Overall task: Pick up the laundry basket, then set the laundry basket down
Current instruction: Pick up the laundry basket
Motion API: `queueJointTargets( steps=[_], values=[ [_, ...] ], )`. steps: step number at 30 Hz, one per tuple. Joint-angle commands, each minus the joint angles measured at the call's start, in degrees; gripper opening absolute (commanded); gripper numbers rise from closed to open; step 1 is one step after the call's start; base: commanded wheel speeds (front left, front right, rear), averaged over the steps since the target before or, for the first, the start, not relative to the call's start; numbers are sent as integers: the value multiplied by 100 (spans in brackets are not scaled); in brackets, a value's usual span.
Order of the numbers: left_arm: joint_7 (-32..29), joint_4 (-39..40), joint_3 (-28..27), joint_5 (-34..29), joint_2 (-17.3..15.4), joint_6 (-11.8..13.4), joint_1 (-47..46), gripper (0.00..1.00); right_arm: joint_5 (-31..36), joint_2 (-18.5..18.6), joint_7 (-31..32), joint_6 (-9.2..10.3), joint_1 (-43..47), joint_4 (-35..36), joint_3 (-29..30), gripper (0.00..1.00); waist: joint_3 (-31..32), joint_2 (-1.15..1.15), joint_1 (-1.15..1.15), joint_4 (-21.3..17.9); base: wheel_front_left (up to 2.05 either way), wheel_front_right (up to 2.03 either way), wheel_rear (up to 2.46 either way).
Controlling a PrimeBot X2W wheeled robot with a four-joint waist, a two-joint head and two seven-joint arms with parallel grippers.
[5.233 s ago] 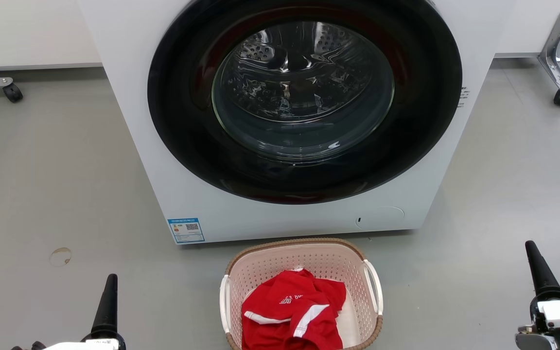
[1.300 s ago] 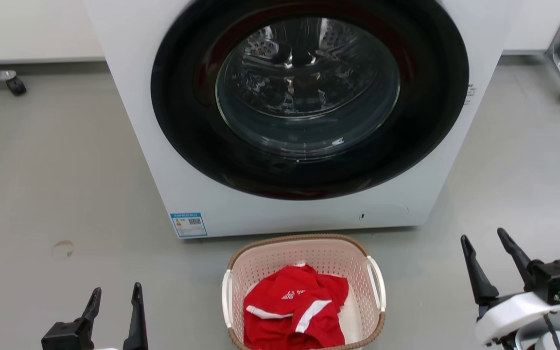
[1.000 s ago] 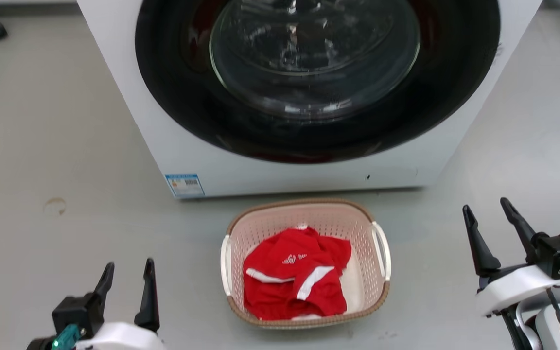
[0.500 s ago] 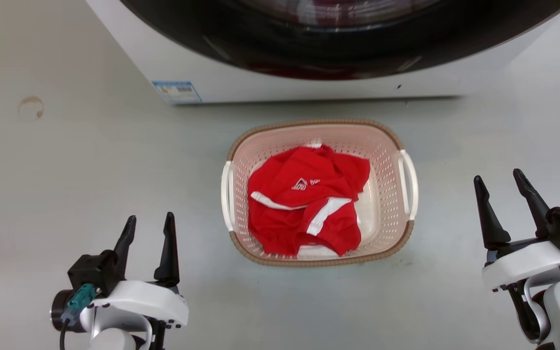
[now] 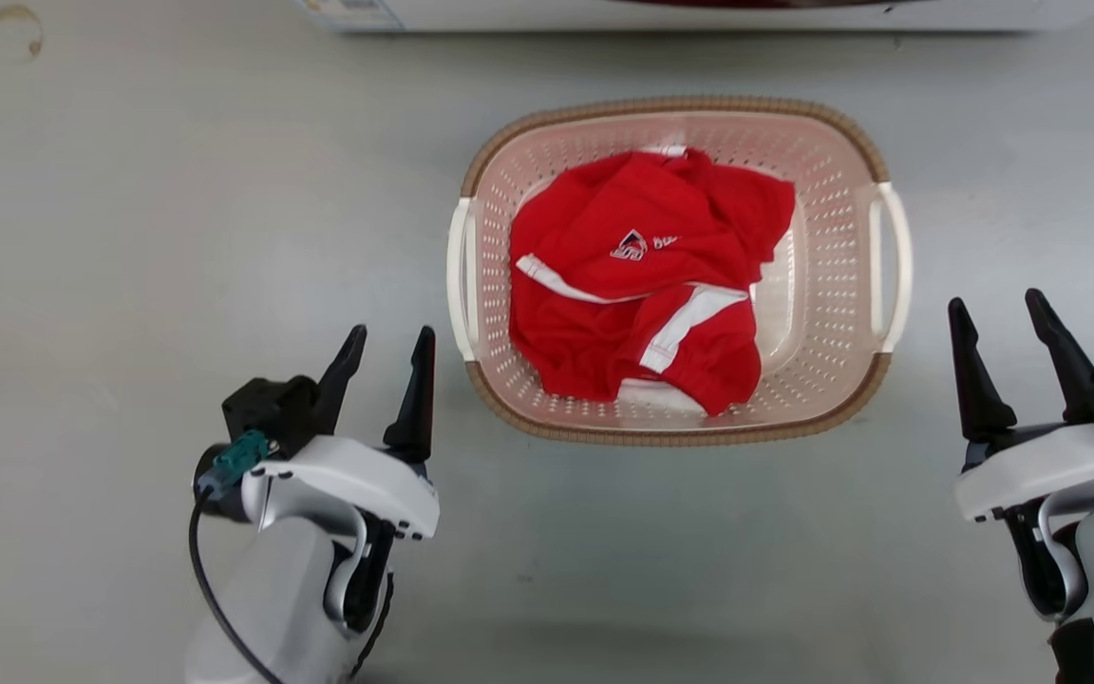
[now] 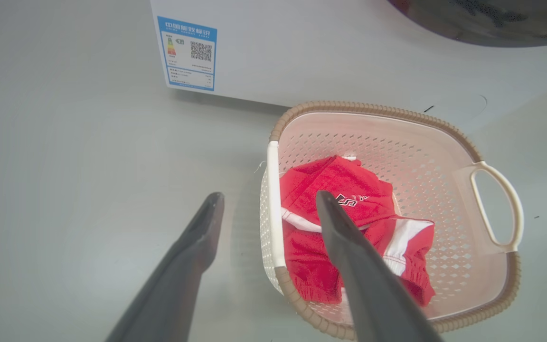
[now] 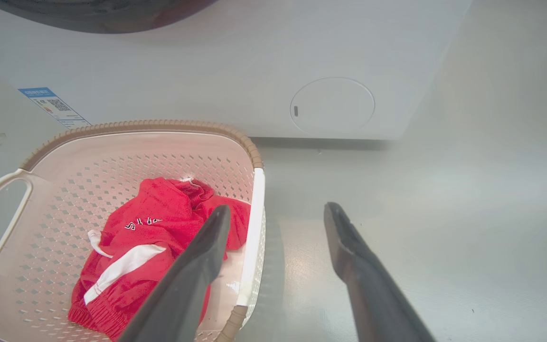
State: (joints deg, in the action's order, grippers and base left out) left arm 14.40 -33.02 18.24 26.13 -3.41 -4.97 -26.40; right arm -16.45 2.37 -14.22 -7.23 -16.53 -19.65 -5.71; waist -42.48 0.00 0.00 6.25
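Note:
The laundry basket (image 5: 832, 237) stands on the grey floor, pale pink and perforated, with a brown woven-look rim and white loop handles on both sides. A crumpled red garment with white stripes (image 5: 647, 280) lies inside it. My left gripper (image 5: 386, 351) is open just outside the basket's near left corner, apart from the white left handle (image 5: 459, 271). In the left wrist view the open left gripper (image 6: 266, 200) straddles that handle (image 6: 273, 204). My right gripper (image 5: 993, 313) is open to the right of the right handle (image 5: 894, 266). In the right wrist view the open right gripper (image 7: 276, 211) frames the handle (image 7: 253, 237).
The white washing machine (image 5: 699, 13) stands right behind the basket, its base along the head view's top edge. It carries a blue label (image 6: 189, 53) and a round service flap (image 7: 332, 105). A ring stain (image 5: 13, 28) marks the floor at far left.
The head camera has tilted down, so the washer has slid out of the top. Both open grippers have come closer to the basket's sides. The basket has not moved on the floor.

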Motion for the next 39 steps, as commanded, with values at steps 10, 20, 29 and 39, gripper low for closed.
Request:
queueJointTargets(
  steps=[10, 20, 29, 39],
  values=[
    [59, -481, -97, -152, 27, -227, -766, 100, -67, 59, -78, -25, -649, -386, -343, 100, -802, 0, 0, 184, 0, 0, 0],
    [59, -1117, 404, 56, 50, -250, -1413, 100, -204, 56, -78, -25, -1227, -949, -778, 100, -964, 0, 0, 180, 0, 0, 0],
    [60, -1708, 808, 394, 22, -251, -1886, 100, -399, 53, -78, -25, -1722, -1485, -1274, 100, -1136, 0, 0, 41, 0, 0, 0],
    [60, -2234, 1305, 777, -47, -251, -2400, 100, -549, 52, -78, -25, -2183, -1861, -1622, 100, -1336, 0, 0, -11, 0, 0, 0]
  ],
)
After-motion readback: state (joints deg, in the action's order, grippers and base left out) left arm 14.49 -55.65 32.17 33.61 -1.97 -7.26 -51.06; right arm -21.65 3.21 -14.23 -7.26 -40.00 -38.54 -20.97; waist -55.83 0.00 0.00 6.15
